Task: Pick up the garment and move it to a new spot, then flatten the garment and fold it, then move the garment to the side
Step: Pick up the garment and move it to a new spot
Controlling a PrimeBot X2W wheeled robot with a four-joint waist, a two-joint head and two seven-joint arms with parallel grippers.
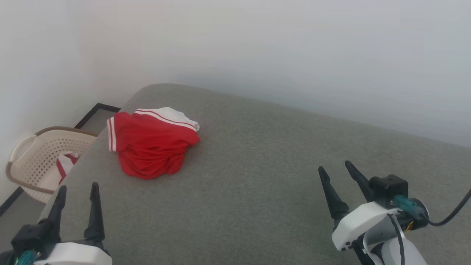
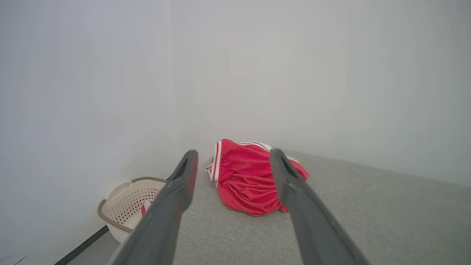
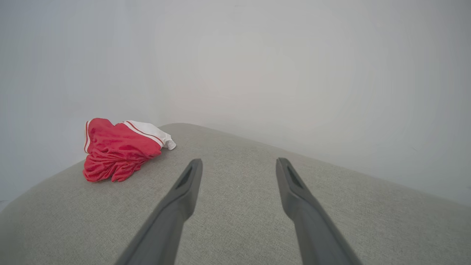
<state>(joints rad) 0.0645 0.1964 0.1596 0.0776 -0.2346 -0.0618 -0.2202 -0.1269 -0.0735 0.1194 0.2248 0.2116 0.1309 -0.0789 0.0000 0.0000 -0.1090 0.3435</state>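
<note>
While both arms were held well above the near edge of the grey padded surface (image 1: 257, 184), the left jaws and the right jaws stood wide apart and held nothing. Farther on, toward the far left corner, the garment (image 1: 152, 147) lay crumpled in a heap, well apart from either. A clean pick-up would probably fall to the left arm, pinching high on the bunched cloth rather than scraping the padding. Beyond the edge, on the floor, a perforated cream basket (image 1: 36, 158) held a red-and-white cloth (image 1: 65, 165).
</note>
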